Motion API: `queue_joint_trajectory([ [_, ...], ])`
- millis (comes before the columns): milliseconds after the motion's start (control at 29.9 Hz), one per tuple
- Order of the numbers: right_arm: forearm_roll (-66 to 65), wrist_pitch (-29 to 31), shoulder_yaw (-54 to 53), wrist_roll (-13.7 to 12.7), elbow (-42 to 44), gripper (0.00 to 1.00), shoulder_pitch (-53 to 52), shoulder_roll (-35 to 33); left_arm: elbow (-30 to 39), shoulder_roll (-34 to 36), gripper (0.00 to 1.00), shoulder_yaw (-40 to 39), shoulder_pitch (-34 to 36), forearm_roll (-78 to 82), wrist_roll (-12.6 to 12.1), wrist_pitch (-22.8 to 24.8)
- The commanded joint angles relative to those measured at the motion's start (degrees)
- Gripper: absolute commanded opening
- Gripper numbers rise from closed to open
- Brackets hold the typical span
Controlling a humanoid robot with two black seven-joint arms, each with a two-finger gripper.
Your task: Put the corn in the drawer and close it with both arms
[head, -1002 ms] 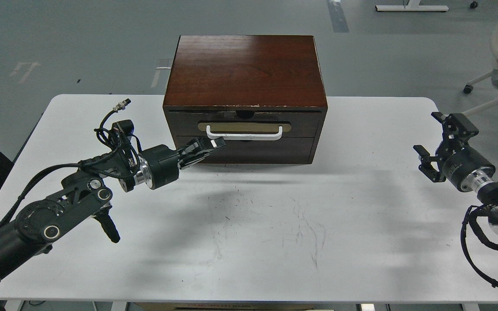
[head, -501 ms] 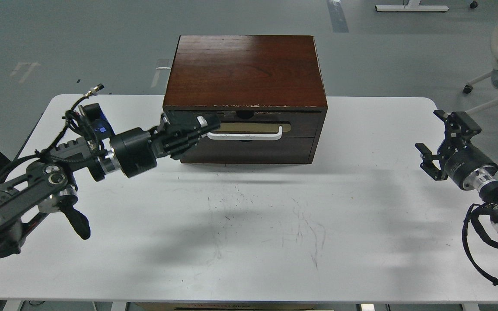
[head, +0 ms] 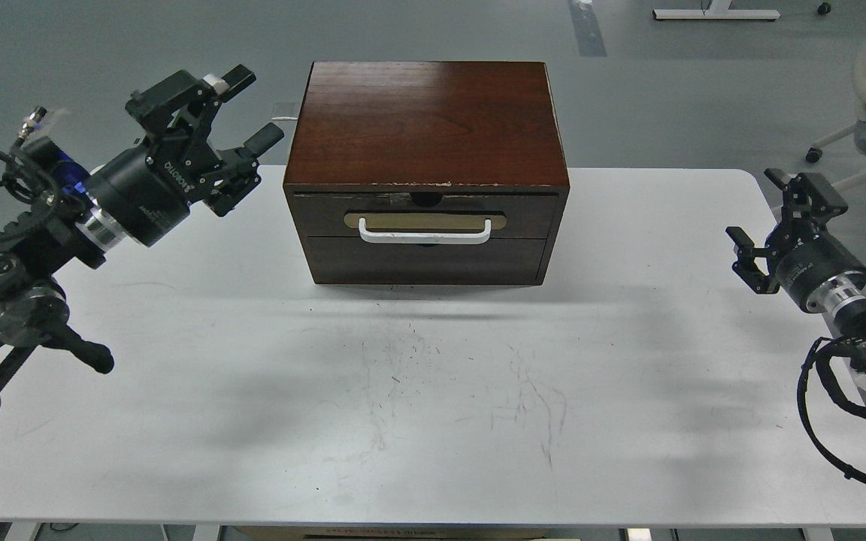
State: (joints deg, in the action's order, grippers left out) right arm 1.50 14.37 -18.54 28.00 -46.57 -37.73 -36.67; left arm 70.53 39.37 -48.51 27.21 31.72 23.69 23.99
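The dark brown cabinet stands at the back middle of the white table. Its drawer with the white bar handle sits pushed in, flush with the front. The corn is out of view. My left gripper is open and empty, raised left of the cabinet's top corner and apart from it. My right gripper is open and empty above the table's right edge, far from the drawer.
A plain panel lies below the drawer. Scuff marks mark the table in front of the cabinet. A white chair base stands on the grey floor at the far right.
My left gripper has left the drawer handle, swung up and left, and opened. My right gripper rose slightly. The drawer stays shut.
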Motion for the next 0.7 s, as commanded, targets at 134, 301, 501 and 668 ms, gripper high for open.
queue_joint_trajectory([
  [134, 0.0, 0.0, 0.0, 0.0, 0.0, 1.00, -0.1, 2.4, -6.9, -0.6, 1.00, 0.0, -5.0, -9.0, -1.2, -0.6],
  [301, 0.0, 0.0, 0.0, 0.0, -0.2, 1.00, 0.0, 2.9, -9.3, -1.1, 1.00, 0.0, -6.7, -10.8, -1.4, -0.1],
  [501, 0.0, 0.4, 0.1, 0.0, -0.7, 1.00, 0.2, 3.0, -9.3, -1.8, 1.00, 0.0, -8.3, -10.9, -1.2, 1.7],
  [668, 0.0, 0.5, 0.1, 0.0, -0.7, 1.00, 0.4, 3.0, -9.3, -1.9, 1.00, 0.0, -8.7, -10.9, -1.2, 1.9],
])
